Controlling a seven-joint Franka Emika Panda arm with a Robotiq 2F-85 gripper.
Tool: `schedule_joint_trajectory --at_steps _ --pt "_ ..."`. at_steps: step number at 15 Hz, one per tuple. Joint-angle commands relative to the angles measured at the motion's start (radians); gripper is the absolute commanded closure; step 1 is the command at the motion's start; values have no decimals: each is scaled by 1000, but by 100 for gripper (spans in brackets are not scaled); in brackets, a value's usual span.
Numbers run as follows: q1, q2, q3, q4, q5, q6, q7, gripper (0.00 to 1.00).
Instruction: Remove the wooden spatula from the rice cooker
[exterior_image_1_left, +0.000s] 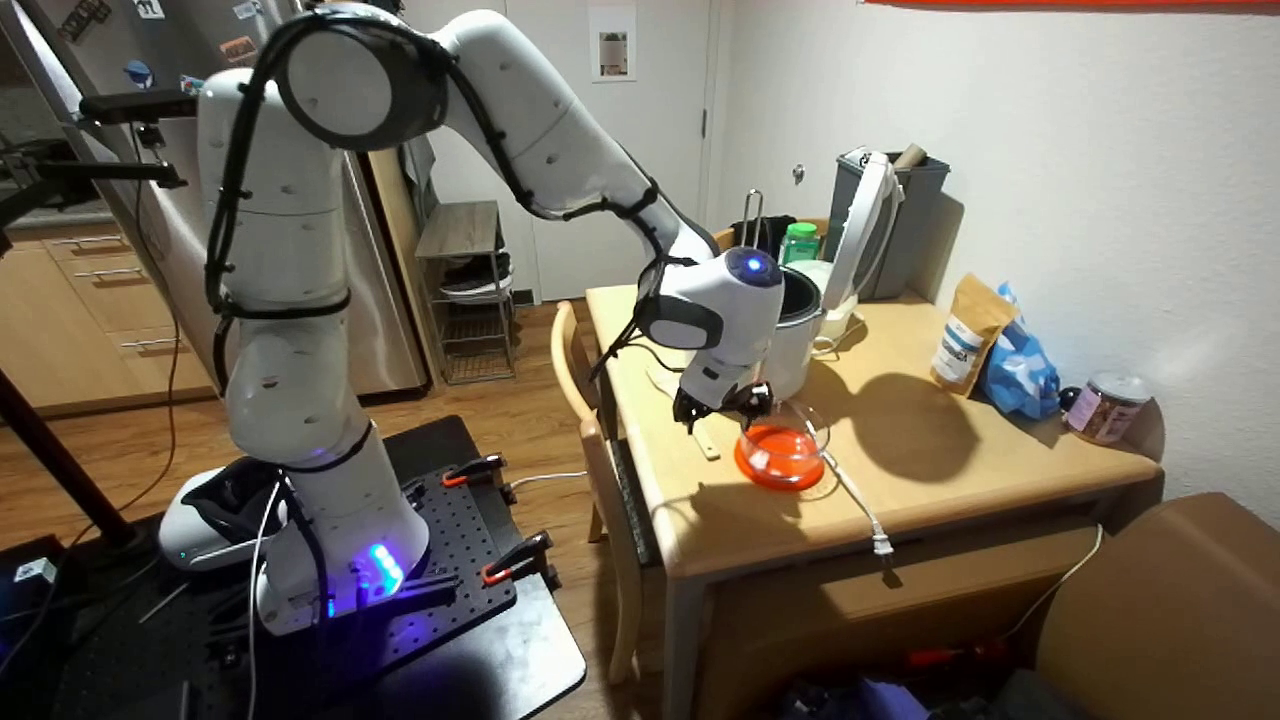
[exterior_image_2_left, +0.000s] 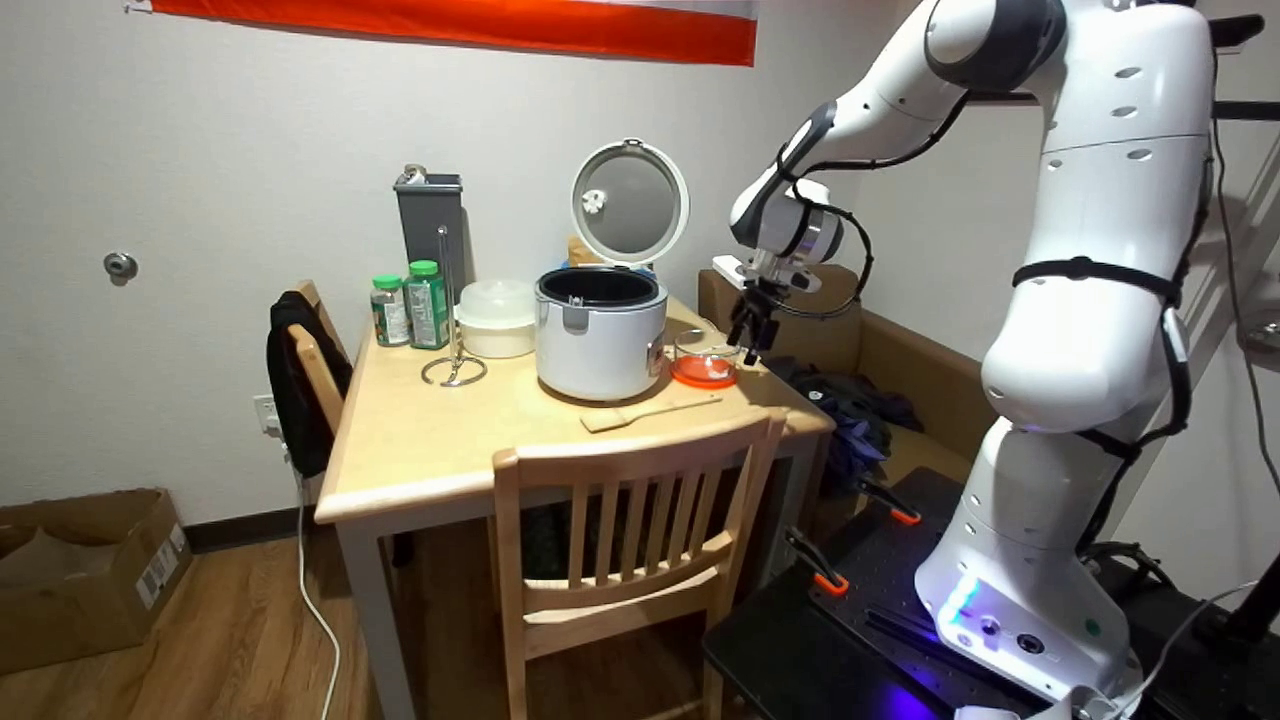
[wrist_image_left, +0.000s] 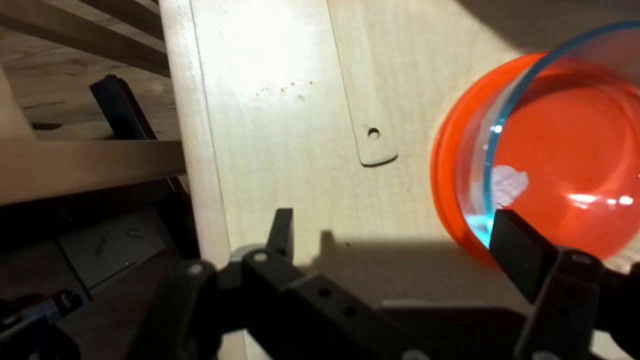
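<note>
The wrist view's top edge cuts off the wooden spatula (wrist_image_left: 363, 85), leaving its flat handle end with a round hole; it lies on the surface (exterior_image_2_left: 440, 430) just beside the rice cooker (exterior_image_2_left: 600, 350), whose dark interior is hard to make out. The hand (wrist_image_left: 392, 227) hovers with fingers (wrist_image_left: 522, 255) parted, one overlapping the glass bowl (wrist_image_left: 488, 170), contact uncertain. Lettering on the brown pouch (exterior_image_1_left: 976, 328) is too small to read.
</note>
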Motion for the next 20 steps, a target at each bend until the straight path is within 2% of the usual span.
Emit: schedule_joint_trajectory --at_steps 1,5,8,11,15,18,20 --pt "23 -172 -16 -42 -162 7 99 0" --pt "8 -300 11 -27 -408 -45 243 0" --pt "-8 -396 50 -24 -517 -110 303 0" --pt "-18 -475 92 -21 -558 -166 314 0" --pt "-27 -550 139 -13 -557 -213 296 0" --pt "-25 -583 158 -7 -539 -234 266 0" --pt "-28 -559 160 -1 -525 -212 268 0"
